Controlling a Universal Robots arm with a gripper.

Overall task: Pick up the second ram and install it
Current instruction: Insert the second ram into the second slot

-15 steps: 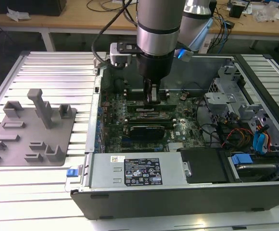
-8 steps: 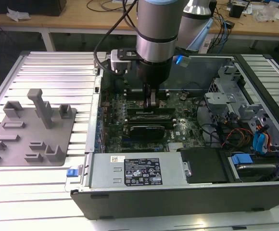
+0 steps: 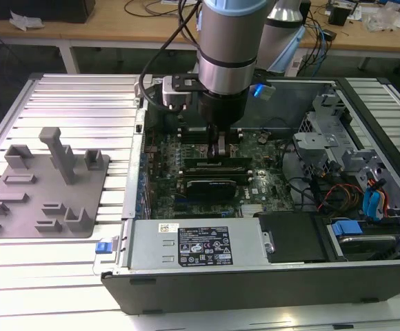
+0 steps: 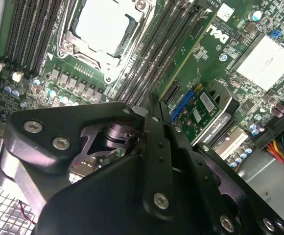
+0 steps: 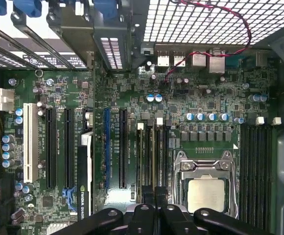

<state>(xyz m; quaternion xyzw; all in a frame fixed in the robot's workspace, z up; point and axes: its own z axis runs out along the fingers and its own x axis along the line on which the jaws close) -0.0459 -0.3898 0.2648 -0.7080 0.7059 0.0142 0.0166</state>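
A ribbed aluminium bench [image 3: 69, 103] carries a grey plastic tray [image 3: 31, 196] and an open black computer case [image 3: 255, 283]. The gripper [image 3: 221, 153] is lowered into the case over the green motherboard [image 5: 132, 147]. The second ram [image 5: 152, 156], a thin green stick, stands on edge among the black slot rails beside the silver CPU socket [image 5: 206, 193], in line with the fingers [image 5: 147, 198]. These are drawn narrow, almost touching. Whether they grip the stick cannot be told.
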